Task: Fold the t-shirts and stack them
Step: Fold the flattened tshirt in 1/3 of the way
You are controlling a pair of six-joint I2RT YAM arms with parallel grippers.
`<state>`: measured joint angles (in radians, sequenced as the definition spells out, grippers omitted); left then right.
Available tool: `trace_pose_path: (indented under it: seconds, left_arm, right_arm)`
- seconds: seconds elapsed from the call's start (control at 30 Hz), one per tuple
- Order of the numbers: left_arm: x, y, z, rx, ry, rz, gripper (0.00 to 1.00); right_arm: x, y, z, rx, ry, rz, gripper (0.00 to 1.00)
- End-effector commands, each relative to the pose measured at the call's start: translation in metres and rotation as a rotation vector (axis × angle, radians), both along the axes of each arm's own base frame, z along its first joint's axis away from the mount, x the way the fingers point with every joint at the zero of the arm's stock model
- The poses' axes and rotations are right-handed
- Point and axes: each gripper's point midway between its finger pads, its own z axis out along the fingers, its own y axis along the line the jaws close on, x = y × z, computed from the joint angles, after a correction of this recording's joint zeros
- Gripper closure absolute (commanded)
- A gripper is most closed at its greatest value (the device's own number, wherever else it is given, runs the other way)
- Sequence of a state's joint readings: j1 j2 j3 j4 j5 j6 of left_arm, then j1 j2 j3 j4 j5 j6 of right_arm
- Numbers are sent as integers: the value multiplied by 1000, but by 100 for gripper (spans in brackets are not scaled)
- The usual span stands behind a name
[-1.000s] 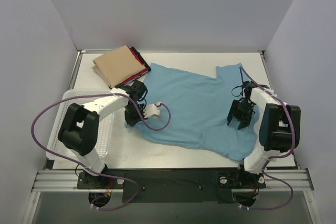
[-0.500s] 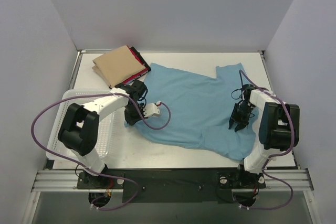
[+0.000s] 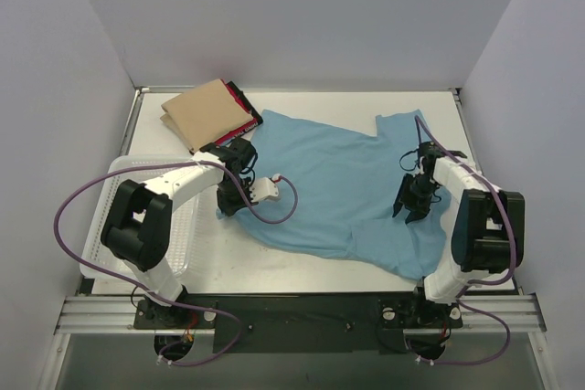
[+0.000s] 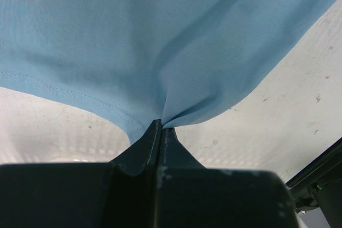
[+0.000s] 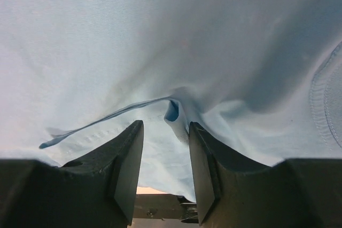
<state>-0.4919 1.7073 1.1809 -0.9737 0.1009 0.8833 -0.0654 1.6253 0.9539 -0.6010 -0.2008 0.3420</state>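
The light blue t-shirt lies spread and rumpled across the middle of the table, plain side up. My left gripper is shut on its left hem corner; the left wrist view shows the cloth pinched between the closed fingers. My right gripper is open over the shirt's right side, fingers straddling a raised fold of the cloth. A folded tan t-shirt lies on a red-and-black one at the back left.
A white mesh basket sits at the left front under the left arm. A purple cable loops over the shirt near the left gripper. The table's walls stand close at the back and both sides.
My right gripper has shifted slightly back and left over the shirt's right side. The left gripper stays shut on the hem, almost unmoved.
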Motion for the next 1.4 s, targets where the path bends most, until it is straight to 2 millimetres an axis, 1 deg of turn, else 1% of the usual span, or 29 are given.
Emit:
trace_pose_path:
  seconds: [0.0, 0.1, 0.13, 0.2, 0.23, 0.27, 0.3, 0.37, 0.4, 0.5, 0.53, 0.57, 0.6, 0.63, 0.7, 0.8, 0.9, 0.93, 0.97, 1.0, 1.03, 1.07, 1.1, 1.13, 1.17, 1.2, 1.23, 1.27, 1.37]
  left_arm:
    - [14, -10, 18, -39, -70, -13, 100]
    - [14, -10, 18, -38, -71, -14, 100]
    - [14, -9, 17, -36, -70, -14, 100]
    - [13, -9, 17, -37, -70, -15, 100]
    - [14, -9, 18, -38, -72, -15, 100]
    - [14, -9, 19, -37, -73, -14, 100]
    - [14, -9, 19, -37, -75, -13, 100]
    - [14, -8, 20, -29, -77, -10, 100]
    - [14, -7, 21, -27, -78, -8, 100]
    - [18, -9, 23, -30, -92, 12, 100]
    - [21, -10, 24, -33, -100, 15, 100]
    - [24, -11, 26, -34, -108, 20, 100]
    - [27, -12, 27, -35, -118, 23, 100]
    - [30, -13, 29, -37, -127, 25, 100]
    - [41, -16, 31, -41, -158, 29, 100]
    - [59, -21, 34, -45, -201, 42, 100]
    - [79, -26, 38, -45, -232, 57, 100]
    - [84, -26, 34, -40, -231, 62, 100]
    - [94, -28, 40, -42, -256, 65, 100]
    - [97, -29, 35, -37, -247, 69, 100]
    - [106, -33, 41, -46, -268, 69, 100]
    - [110, -30, 35, -17, -263, 74, 100]
    - [118, -31, 40, -19, -282, 81, 100]
    - [125, -32, 38, -10, -283, 89, 100]
    - [127, -31, 38, -1, -278, 96, 100]
    - [133, -32, 38, 3, -277, 105, 100]
    - [130, -30, 35, 18, -253, 105, 100]
    - [135, -30, 35, 21, -252, 113, 100]
    - [140, -28, 35, 31, -262, 122, 100]
  right_arm:
    - [0, 5, 9, 19, -18, -17, 64]
    - [-1, 2, 4, 2, -4, -20, 68]
    - [-3, 1, 0, -4, 12, -19, 68]
    - [-5, -1, -8, -9, 37, -23, 73]
    - [-6, -3, -11, -13, 46, -29, 81]
    - [-9, -5, -15, -21, 63, -29, 85]
    - [-9, -6, -15, -22, 65, -37, 92]
    - [-9, -9, -13, -30, 56, -48, 100]
    - [-9, -11, -10, -35, 42, -55, 100]
    - [-6, -25, 0, -63, -5, -113, 100]
    - [-3, -31, 9, -82, -46, -125, 100]
    - [0, -36, 14, -90, -69, -140, 100]
    - [4, -42, 25, -105, -120, -139, 100]
    - [10, -47, 36, -116, -179, -140, 100]
    - [21, -55, 51, -128, -266, -125, 100]
    - [40, -69, 67, -134, -365, -129, 100]
    - [59, -75, 86, -134, -445, -88, 100]
    - [64, -77, 89, -142, -462, -64, 100]
    - [70, -78, 93, -134, -477, -50, 100]
    - [72, -79, 96, -134, -485, -32, 100]
    - [78, -79, 98, -119, -494, -15, 100]
    - [79, -79, 99, -123, -497, 13, 100]
    - [83, -79, 99, -116, -501, 27, 100]
    - [85, -79, 100, -118, -505, 46, 100]
    - [87, -79, 99, -113, -506, 61, 100]
    - [90, -79, 102, -115, -518, 69, 100]
    - [91, -80, 100, -117, -514, 70, 100]
    - [93, -81, 102, -119, -519, 72, 100]
    - [97, -86, 106, -146, -526, 75, 100]
